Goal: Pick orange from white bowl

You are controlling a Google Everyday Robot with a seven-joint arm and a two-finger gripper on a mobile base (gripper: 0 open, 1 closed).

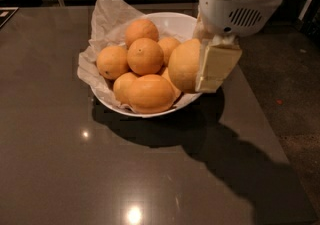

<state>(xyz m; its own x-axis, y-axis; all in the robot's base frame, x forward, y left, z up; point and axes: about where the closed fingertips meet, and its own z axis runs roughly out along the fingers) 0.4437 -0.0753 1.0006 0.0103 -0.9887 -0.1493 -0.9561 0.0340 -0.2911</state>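
Note:
The orange [182, 66], the largest yellow-orange fruit, is at the right side of the white bowl [170, 15], level with its rim. My gripper [197, 76] comes down from the upper right and is shut on the orange. One pale finger [216, 66] presses its right side; the other finger is hidden behind the fruit. Several smaller fruits stay in the bowl, among them a round deep-orange one [145, 55] and an oval one [150, 93] at the front.
Crumpled white paper [107, 11] lines the bowl and sticks out at its back left. The bowl stands on a dark glossy table [75, 169]. The table's right edge [272, 134] runs just right of the gripper, with floor beyond.

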